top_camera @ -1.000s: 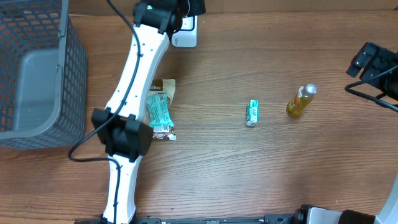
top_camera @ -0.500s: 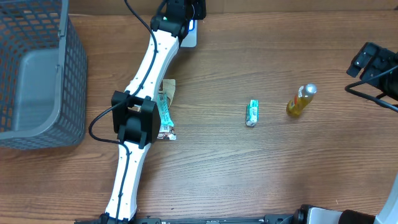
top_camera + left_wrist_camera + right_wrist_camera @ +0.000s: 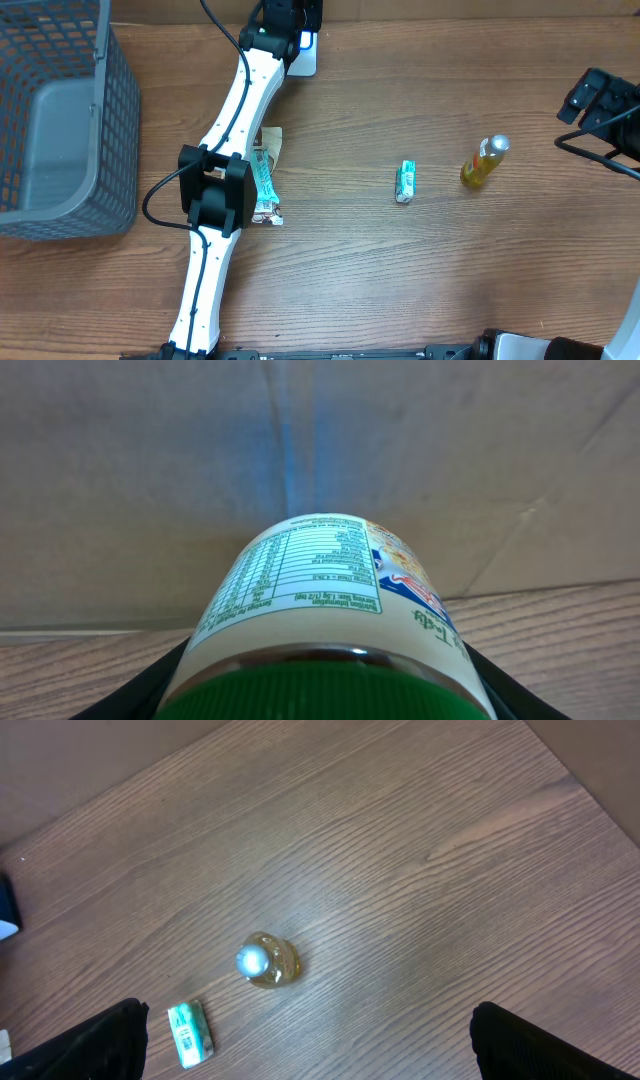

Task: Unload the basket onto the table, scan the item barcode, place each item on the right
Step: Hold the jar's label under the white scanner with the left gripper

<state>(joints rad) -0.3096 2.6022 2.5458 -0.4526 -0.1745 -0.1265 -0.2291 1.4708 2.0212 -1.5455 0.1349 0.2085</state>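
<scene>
The left jaws pinch a green-lidded jar (image 3: 325,595) by its sides, holding it at the far edge of the counter (image 3: 400,280), just beside the white scanner (image 3: 303,62), with its nutrition label turned toward the wrist camera. The right jaws stand spread wide at the counter's right side, near an amber bottle (image 3: 266,961).

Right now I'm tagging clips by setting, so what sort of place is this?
Probably a mock shop checkout set up on a wooden table: a grey mesh basket, loose groceries such as a small bottle and a teal packet, and what looks like a scanner glowing blue.
</scene>
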